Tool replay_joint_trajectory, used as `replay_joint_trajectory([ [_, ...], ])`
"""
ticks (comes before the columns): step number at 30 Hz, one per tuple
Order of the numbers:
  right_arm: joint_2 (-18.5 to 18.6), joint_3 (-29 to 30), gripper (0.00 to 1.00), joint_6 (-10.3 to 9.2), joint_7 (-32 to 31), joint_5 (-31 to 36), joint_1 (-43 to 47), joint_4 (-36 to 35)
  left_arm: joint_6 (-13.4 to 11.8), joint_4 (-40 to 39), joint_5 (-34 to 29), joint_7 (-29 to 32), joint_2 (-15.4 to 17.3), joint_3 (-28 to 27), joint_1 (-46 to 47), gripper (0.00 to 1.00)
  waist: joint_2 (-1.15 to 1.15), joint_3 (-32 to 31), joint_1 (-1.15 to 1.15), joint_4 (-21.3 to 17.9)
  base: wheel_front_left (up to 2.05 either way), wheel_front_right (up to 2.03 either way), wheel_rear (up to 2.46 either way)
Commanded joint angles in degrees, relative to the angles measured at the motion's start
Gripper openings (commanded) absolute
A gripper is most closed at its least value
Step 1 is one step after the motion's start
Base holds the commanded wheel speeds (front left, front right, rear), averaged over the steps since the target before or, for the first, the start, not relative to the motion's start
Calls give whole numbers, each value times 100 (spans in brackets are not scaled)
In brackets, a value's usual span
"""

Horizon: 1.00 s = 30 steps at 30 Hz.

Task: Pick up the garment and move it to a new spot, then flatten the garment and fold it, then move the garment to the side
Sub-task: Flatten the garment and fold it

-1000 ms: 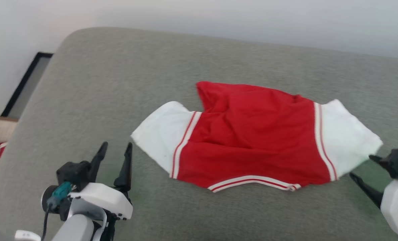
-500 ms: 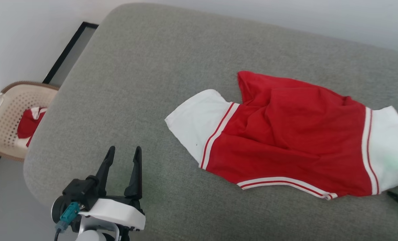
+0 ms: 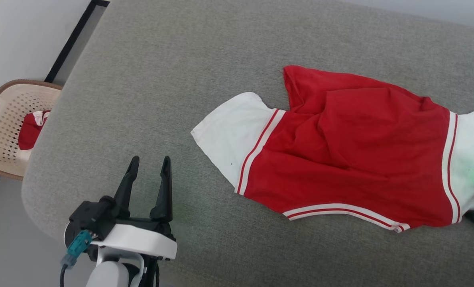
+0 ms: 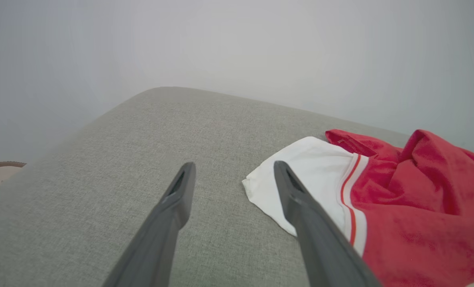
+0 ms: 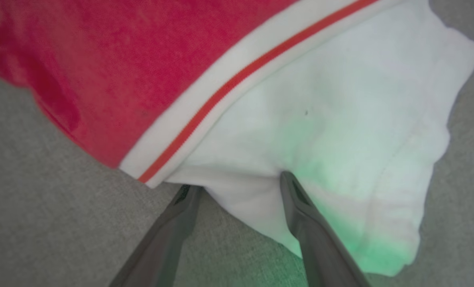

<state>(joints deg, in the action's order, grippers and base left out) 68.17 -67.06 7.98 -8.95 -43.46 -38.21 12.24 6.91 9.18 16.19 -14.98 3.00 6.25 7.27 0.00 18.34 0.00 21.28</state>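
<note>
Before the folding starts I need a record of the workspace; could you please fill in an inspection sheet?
Surface: grey fabric cushion, rounded corner.
Job's things: garment lies spread and wrinkled on the cushion.
Clutter: nothing seen.
Grippers: left gripper open, beside the garment, apart from it; right gripper open at the garment's white end panel.
Cables: black cable with teal plug at the left wrist.
Surroundings: beige basket holding red-and-white cloth, pale wall, grey floor.
</note>
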Motion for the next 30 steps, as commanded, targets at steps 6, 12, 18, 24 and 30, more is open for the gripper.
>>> replay_joint_trajectory([
  [6,-307,-443,0,-90,-83,-104,11,397,55,10,-162,-29,-7,50,248,100,0,64,0,-102,0,0,0],
  [12,-424,-567,0,-68,58,-170,-146,444,60,198,269,-29,646,979,785,100,0,-5,0,-202,0,0,0],
  [18,-518,-635,0,-48,112,-151,-262,320,53,595,2024,1646,2141,3114,2143,100,0,-116,0,-269,0,0,0],
  [24,-556,-673,0,-42,30,-124,-405,140,53,532,4294,4073,2797,3860,3000,100,0,-12,0,-348,0,0,0],
  [30,-552,-700,0,-48,-133,-70,-563,33,53,1261,5087,5091,2755,3949,3542,100,0,186,0,-468,0,0,0],
])
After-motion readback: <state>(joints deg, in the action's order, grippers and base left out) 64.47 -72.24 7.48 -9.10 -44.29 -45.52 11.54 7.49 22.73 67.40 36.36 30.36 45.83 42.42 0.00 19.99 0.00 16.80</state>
